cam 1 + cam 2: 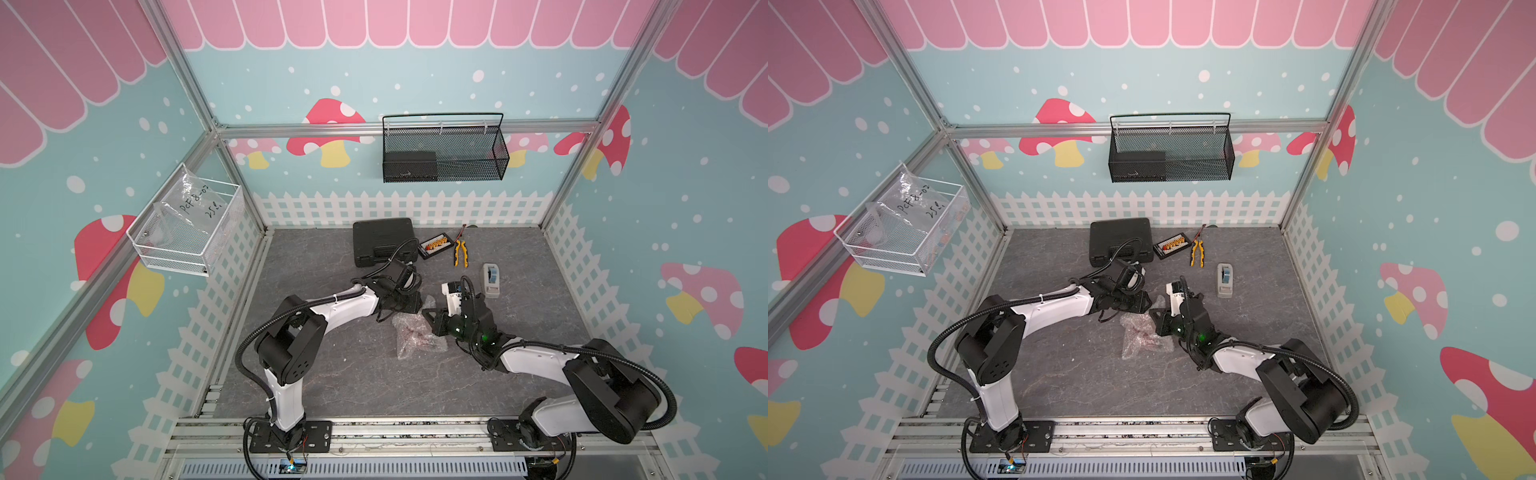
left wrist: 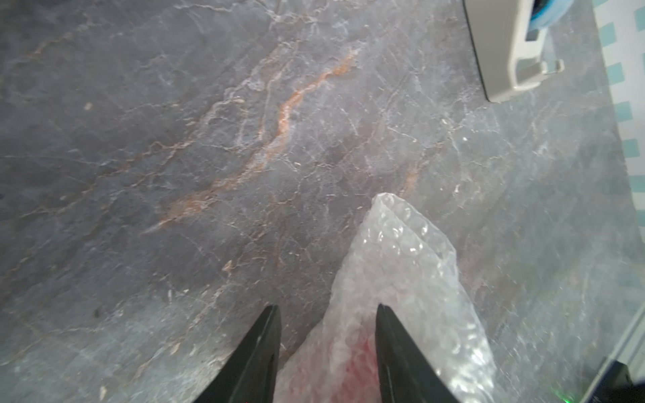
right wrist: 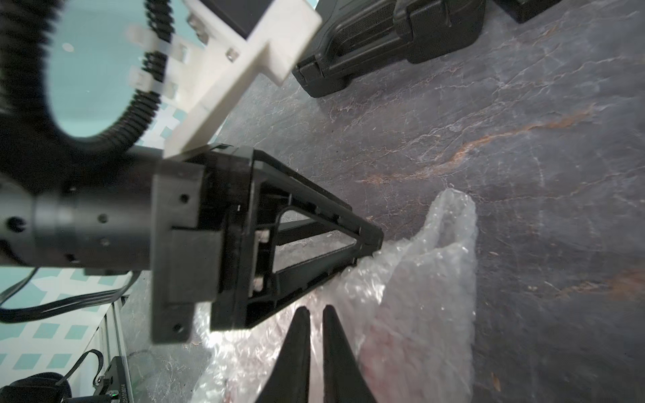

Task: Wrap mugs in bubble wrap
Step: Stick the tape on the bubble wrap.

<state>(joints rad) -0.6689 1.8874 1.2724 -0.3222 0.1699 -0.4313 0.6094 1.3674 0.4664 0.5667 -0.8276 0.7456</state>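
Here's the grey surface (image 1: 332, 374), and right in the middle of it, between the two arms, sits the bubble wrap (image 1: 415, 332). It isn't a flat sheet, it's bunched into a crumpled bundle, with one loose tail sticking out in the left wrist view. That reads as the bulk of the wrapping being done.

The tape dispenser (image 1: 491, 280) stands apart from the bundle, toward the back on the right arm's side. No tape shows on the wrap, so sealing looks to be the job that's left, if it's wanted at all.

The mug (image 2: 352, 363) is inside. All you get is a red blush through the plastic, in both top views and both wrist views. No bare glaze shows, though whether every side is covered I can't tell.

Down to the small stuff. The left end effector (image 2: 328, 307) has its jaws well apart at the bundle's edge, one finger over the wrap and one over bare surface, clamping the bundle between them. The right end effector (image 3: 315, 308) hangs just over the bundle with a narrow slit between its jaws and nothing visibly pinched. That loose tail needs tucking, I'd say.
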